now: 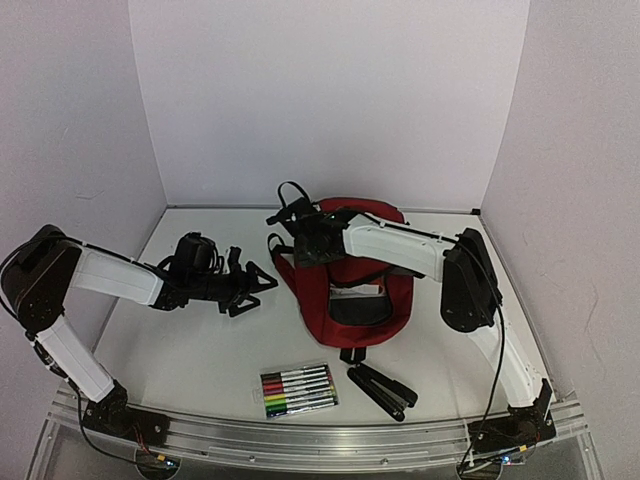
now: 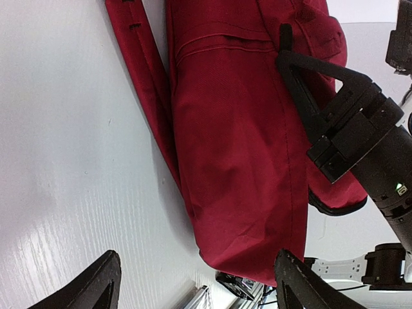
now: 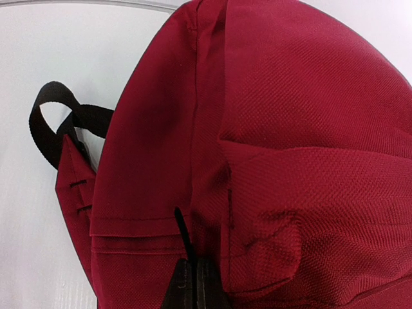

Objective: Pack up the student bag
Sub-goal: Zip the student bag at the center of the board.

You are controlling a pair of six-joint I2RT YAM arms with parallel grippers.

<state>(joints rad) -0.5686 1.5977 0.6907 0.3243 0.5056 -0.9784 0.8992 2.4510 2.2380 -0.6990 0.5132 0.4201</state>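
Student bag (image 1: 308,300) lies mid-way across the table (image 1: 200,350), its top hidden under my right arm (image 1: 400,245). Right gripper (image 3: 193,286) is pinched tight on a thin black tab (image 3: 183,235), with the fingertips in view at the frame's bottom edge. Left gripper (image 1: 258,283) gapes wide just beside the bag.

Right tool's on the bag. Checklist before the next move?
1. Right tool shut on the black tab at the student bag seam: ok.
2. Left tool open, holding nothing: ok.
3. Bag braced against a pull: not ok, nothing pins it.
4. Main compartment open: cannot tell.
5. Marker pack and black folded item lying outside the bag, in front of it, unobstructed: ok.
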